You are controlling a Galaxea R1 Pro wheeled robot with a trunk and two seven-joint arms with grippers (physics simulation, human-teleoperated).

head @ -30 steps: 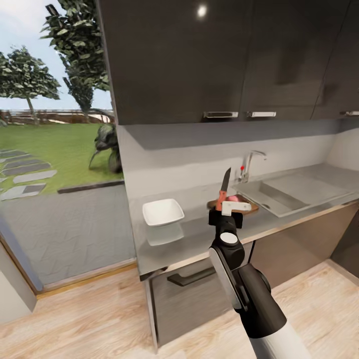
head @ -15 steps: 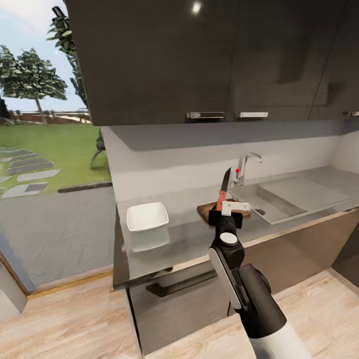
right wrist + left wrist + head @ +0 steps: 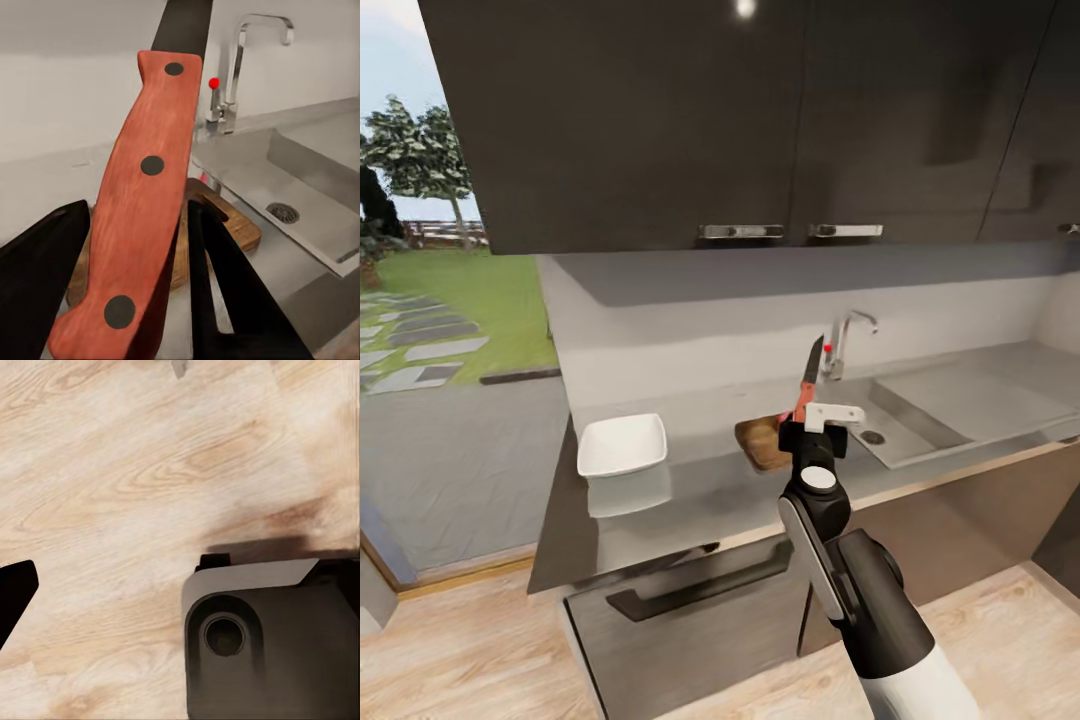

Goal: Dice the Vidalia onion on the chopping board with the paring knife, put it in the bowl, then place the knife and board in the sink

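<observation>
Compared with a second ago, the whole head view has shifted: the countertop (image 3: 690,500), bowl and sink sit further left in frame, so we are taking that as the camera moving, not the things. Our arm pose looks unchanged and the knife is still raised.

Our right gripper (image 3: 807,418) is clenching the paring knife (image 3: 807,385) by its red-orange handle, dark blade pointing up and slightly away from us. In the right wrist view the handle (image 3: 142,202) is sitting between the two dark fingers (image 3: 217,292), which are closed in against it; three dark rivets are showing.

The chopping board (image 3: 762,443) is lying flat on the countertop just beyond and below the gripper, partly hidden behind it; we can't tell whether anything is lying on it. In the right wrist view its handle-slot end (image 3: 225,221) is peeking out behind the knife.

The bowl (image 3: 622,445) is sitting well to the left of the gripper, looking empty. The sink (image 3: 950,400) is lying to the gripper's right, drain (image 3: 873,437) visible, nothing visible in the basin. The faucet (image 3: 842,340) is standing behind the knife tip.

The left wrist view is showing wooden floor (image 3: 150,472) and part of the robot's dark base (image 3: 270,645); a dark finger edge (image 3: 15,592) is showing at the edge of the view, so we can't tell the left gripper's state.
</observation>
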